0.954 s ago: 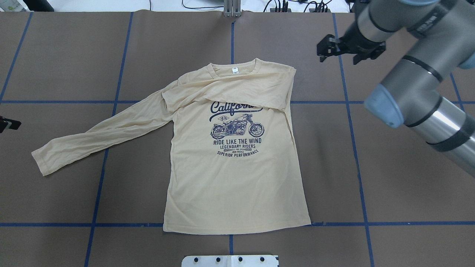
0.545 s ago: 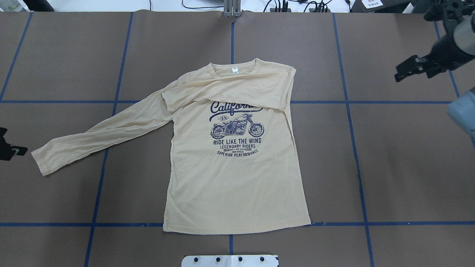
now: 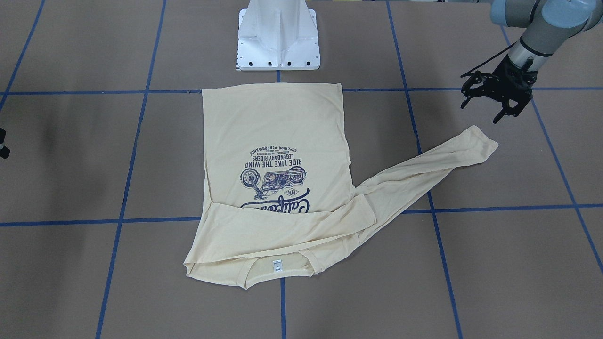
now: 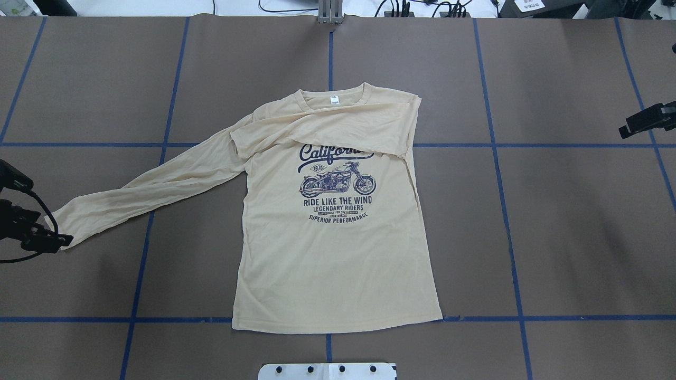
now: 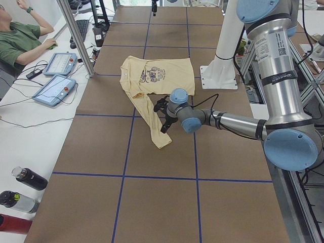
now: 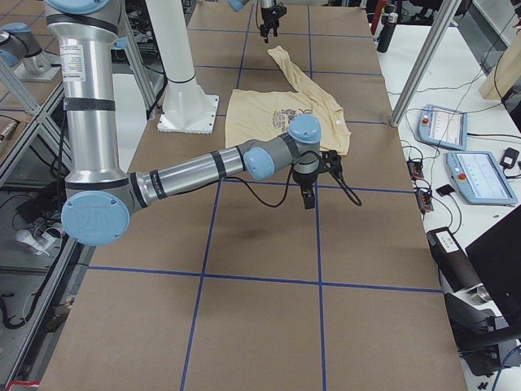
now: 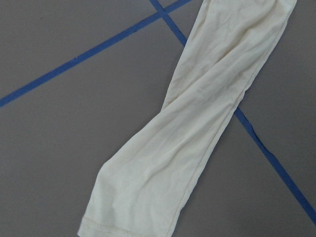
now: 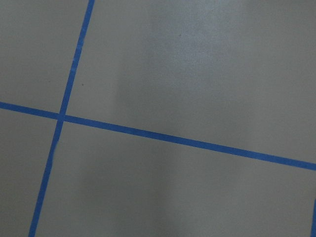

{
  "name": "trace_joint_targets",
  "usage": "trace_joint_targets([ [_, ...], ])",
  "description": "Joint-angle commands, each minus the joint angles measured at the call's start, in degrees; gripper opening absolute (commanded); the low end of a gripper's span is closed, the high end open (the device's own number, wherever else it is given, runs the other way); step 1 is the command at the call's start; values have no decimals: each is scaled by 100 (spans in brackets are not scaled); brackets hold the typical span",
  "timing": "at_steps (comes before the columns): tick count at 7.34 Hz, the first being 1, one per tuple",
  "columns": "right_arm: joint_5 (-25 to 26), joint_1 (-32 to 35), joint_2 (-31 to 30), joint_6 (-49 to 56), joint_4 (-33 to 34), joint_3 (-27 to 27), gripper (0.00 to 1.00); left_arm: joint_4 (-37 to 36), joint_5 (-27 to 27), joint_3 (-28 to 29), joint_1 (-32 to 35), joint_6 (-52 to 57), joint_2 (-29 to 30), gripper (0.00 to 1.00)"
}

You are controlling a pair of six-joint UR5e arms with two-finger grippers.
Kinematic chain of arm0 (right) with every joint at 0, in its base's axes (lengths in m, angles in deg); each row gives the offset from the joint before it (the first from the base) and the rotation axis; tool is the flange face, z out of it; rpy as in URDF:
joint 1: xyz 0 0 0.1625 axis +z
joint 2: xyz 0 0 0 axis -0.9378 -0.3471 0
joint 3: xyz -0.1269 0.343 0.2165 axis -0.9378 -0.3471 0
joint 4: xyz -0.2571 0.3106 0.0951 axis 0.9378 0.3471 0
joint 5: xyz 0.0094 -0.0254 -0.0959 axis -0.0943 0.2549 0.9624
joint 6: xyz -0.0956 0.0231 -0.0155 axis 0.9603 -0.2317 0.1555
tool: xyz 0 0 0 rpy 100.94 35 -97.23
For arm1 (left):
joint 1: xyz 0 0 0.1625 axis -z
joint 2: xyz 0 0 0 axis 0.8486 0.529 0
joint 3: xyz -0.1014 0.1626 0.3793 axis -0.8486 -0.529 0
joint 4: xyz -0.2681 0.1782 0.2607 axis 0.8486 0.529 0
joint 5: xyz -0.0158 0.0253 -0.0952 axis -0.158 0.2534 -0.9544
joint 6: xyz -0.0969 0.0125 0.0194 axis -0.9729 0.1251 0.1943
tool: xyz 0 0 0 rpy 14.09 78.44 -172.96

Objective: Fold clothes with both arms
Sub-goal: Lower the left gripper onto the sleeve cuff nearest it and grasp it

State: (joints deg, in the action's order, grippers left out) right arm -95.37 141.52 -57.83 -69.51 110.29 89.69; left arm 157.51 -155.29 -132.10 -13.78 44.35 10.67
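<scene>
The cream-yellow shirt (image 4: pixel 338 253) lies flat, print up, on the brown table (image 4: pixel 554 227). One sleeve is folded across the chest (image 4: pixel 327 124). The other sleeve (image 4: pixel 148 190) stretches out to the overhead view's left, and its cuff (image 7: pixel 128 212) shows at the bottom of the left wrist view. My left gripper (image 3: pixel 490 106) hovers open just beside that cuff (image 3: pixel 476 141), holding nothing; it also shows as the left gripper (image 4: pixel 47 237) at the overhead view's left edge. Only part of my right gripper (image 4: pixel 647 119) shows at the right edge, well clear of the shirt, so I cannot tell its state.
The white pedestal base (image 3: pixel 278 37) stands behind the shirt's hem. Blue tape lines (image 8: pixel 148 133) grid the table. Along the far side bench are tablets (image 5: pixel 55 88), bottles (image 5: pixel 28 178), a metal post (image 5: pixel 76 38) and a seated person (image 5: pixel 20 38).
My right arm has swung away from the shirt's shoulder to the table's right edge. My left gripper has come in from the left edge to the outstretched sleeve's cuff.
</scene>
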Motion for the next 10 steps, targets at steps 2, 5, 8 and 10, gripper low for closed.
trace_joint_targets([
  [2,2,7,-13,-4,-16,-3,100,1,423,236,-210,-27,13,93],
  [5,2,7,-22,-4,-16,6,100,9,528,525,-297,-18,92,91],
  [8,2,7,-31,-4,-16,15,100,18,528,737,-306,-18,233,85],
  [10,2,7,-31,-4,-25,-3,100,18,528,738,-350,-18,233,75],
])
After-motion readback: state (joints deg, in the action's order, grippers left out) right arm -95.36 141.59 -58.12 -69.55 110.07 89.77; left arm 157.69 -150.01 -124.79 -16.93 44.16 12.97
